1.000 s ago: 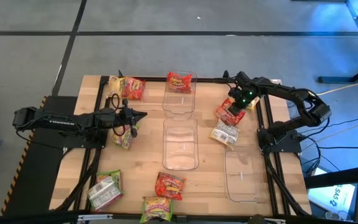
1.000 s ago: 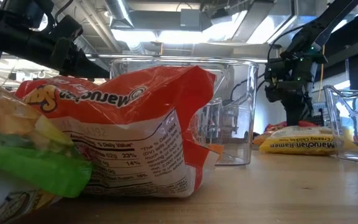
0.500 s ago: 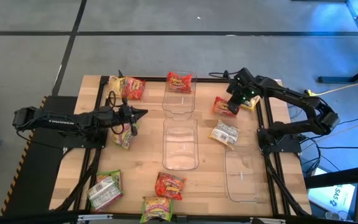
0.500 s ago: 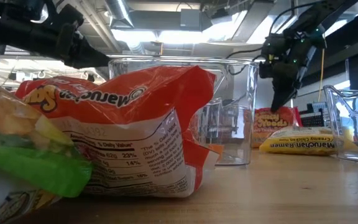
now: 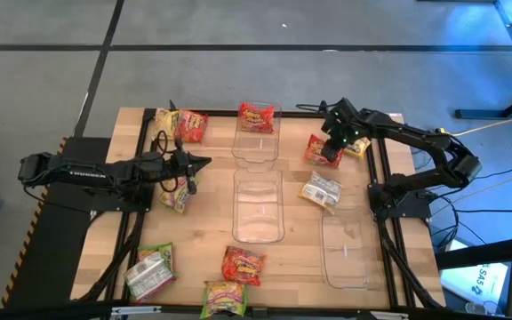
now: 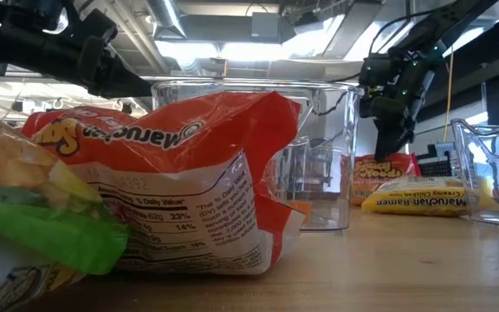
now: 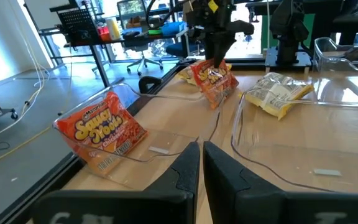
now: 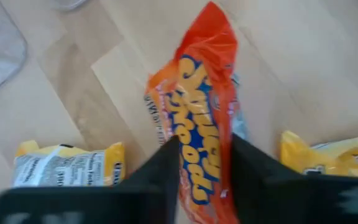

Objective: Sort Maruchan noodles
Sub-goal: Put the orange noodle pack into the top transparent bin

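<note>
The left tool point(image 5: 201, 163) hangs closed and empty over the bench point(image 5: 292, 258), just left of the clear bins point(image 5: 257, 206). Far right, the right tool point(image 5: 331, 148) straddles a red Maruchan packet point(image 5: 320, 150) standing on edge near the yellow packets point(image 5: 322, 189); whether it grips cannot be told.

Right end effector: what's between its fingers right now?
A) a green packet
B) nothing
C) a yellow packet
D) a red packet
D: the right wrist view shows the right end effector with its two dark fingers on either side of the red packet, while yellow packets lie off to the sides on the table.
</note>
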Motion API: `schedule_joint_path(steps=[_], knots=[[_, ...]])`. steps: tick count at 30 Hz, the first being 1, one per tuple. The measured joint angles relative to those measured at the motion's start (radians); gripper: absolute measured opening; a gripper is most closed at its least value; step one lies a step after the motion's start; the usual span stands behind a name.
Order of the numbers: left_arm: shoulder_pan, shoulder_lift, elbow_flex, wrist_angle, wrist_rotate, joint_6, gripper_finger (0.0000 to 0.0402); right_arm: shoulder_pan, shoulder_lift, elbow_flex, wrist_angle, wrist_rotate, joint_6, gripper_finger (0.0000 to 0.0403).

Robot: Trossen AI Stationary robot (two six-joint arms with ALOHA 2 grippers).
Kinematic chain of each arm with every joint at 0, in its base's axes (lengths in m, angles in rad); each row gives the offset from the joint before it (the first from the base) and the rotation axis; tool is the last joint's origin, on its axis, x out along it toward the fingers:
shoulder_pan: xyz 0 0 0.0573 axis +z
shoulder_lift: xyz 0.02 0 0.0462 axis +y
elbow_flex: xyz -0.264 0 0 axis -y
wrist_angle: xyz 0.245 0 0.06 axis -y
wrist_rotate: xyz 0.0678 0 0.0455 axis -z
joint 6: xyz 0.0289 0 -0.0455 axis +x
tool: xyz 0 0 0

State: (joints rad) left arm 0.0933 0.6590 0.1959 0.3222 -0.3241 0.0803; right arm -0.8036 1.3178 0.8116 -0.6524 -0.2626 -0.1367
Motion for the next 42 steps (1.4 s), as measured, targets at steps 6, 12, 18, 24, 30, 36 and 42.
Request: schedule_joint_path(steps=[6,12,18,24,30,36,42], knots=[[0.0,0.005,0.0,0.0,0.0,-0.009,0.0016,-0.001,0.002,0.01,0.014,-0.002,0.004,0.0258],[0.0,0.01,0.0,0.0,0.0,-0.073,0.0016,-0.002,0.0,0.092,-0.053,0.069,-0.024,0.0361],[0.0,0.01,0.0,0.0,0.0,-0.072,0.0016,-0.002,0.004,0.106,-0.012,0.116,-0.025,0.0389],[0.0,0.01,0.0,-0.001,0.0,-0.073,0.0016,-0.053,0.056,0.096,0.03,0.164,-0.021,0.0368],[0.0,0.01,0.0,-0.003,0.0,-0.073,0.0016,-0.135,0.128,0.095,0.023,0.155,-0.004,0.0352],[-0.001,0.01,0.0,-0.007,0.0,-0.105,0.0016,-0.145,0.189,0.095,0.014,0.074,-0.005,0.0351],[-0.001,0.01,0.0,-0.007,0.0,-0.105,0.0016,-0.145,0.246,0.095,-0.02,0.012,-0.007,0.0351]])
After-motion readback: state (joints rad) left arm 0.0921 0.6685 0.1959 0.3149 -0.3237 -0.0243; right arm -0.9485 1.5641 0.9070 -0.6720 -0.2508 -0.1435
